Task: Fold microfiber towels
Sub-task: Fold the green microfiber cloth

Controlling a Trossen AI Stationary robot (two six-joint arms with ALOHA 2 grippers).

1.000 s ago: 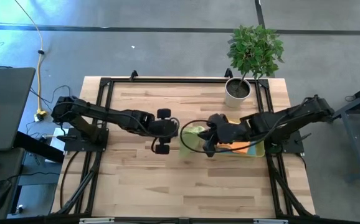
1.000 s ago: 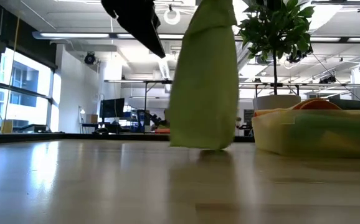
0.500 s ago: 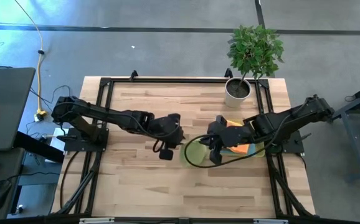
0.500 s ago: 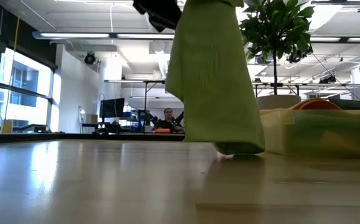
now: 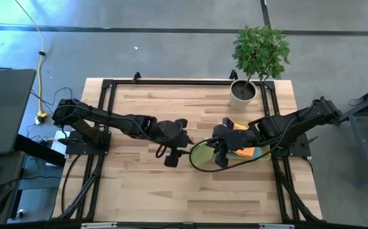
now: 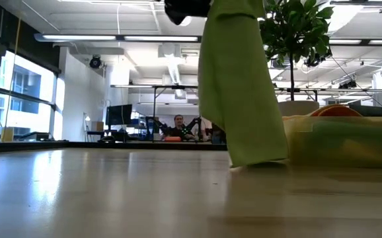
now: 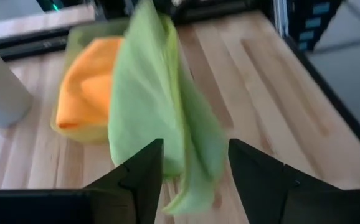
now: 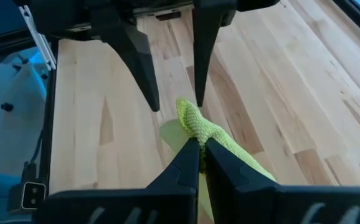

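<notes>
Just past the table's centre toward three o'clock, the right gripper [image 8: 198,144] is pinching a lime green towel [image 6: 240,86] aloft so it hangs free, while the left gripper [image 7: 195,165], fingers spread, is lining up at nine o'clock for a corner.

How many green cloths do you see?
1 for sure: a lime green microfiber cloth hanging from the right pincer, beside the cloth pile. Others may hide in that pile.
</notes>
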